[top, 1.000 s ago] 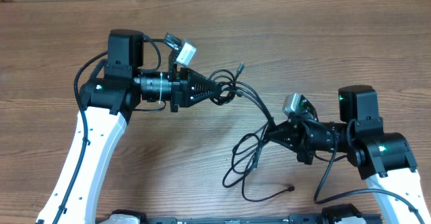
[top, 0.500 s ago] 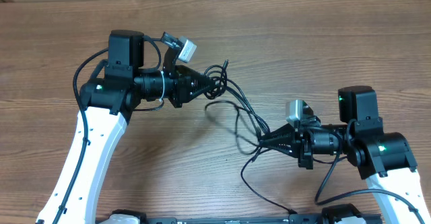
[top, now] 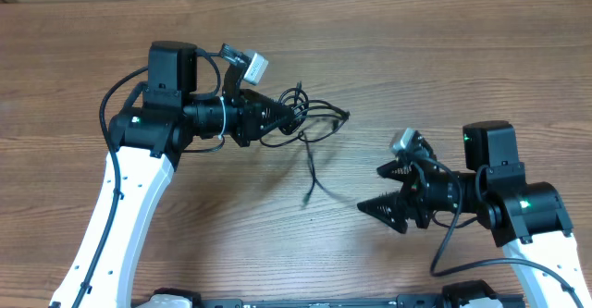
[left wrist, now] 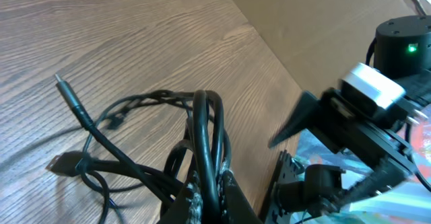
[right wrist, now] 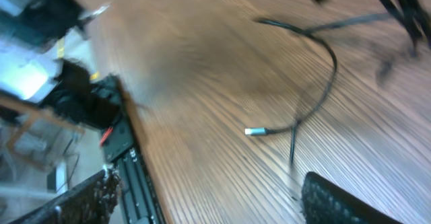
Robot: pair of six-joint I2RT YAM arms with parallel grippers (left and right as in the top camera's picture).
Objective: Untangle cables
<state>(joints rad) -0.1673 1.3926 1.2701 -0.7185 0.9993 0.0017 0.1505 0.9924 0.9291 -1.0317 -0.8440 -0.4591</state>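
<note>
Black cables [left wrist: 201,136] bunch at the tips of the left claw [top: 290,119], which is pinched tight on the knot. Loose strands fan out just beyond its fingertips, one dangling above the wooden table [top: 444,58]. Well apart from them, the right claw [top: 377,190] gapes wide, holding nothing.

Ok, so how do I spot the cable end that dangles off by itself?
Start at the wooden table, then find the left gripper clamped on the black cables. One thin strand trails from that bundle toward the open right gripper; its silver-tipped plug sits alone, far from the knot where the other ends crowd.
</note>
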